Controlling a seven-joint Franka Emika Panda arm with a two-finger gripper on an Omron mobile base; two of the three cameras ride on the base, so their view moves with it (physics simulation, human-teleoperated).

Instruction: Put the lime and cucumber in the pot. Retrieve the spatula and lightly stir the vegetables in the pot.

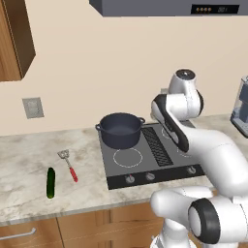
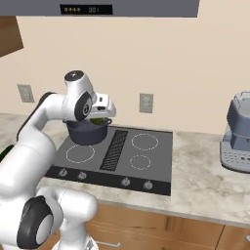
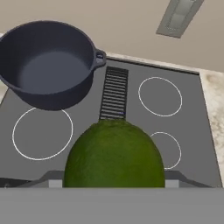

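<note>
Here, pot (image 3: pixel 48 65) on the stove's back-left ring (nothing inside); lime (image 3: pixel 114 155) pinched in end effector (image 3: pixel 114 181), just beside pot.

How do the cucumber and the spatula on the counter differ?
The cucumber is a thick dark green cylinder; the spatula is thin, with a red handle and a grey slotted head. The cucumber lies nearer the counter's front edge, the spatula nearer the stove. Both lie flat, left of the pot.

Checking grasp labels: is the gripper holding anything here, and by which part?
The gripper holds the lime across its sides, above the stovetop beside the pot.
</note>
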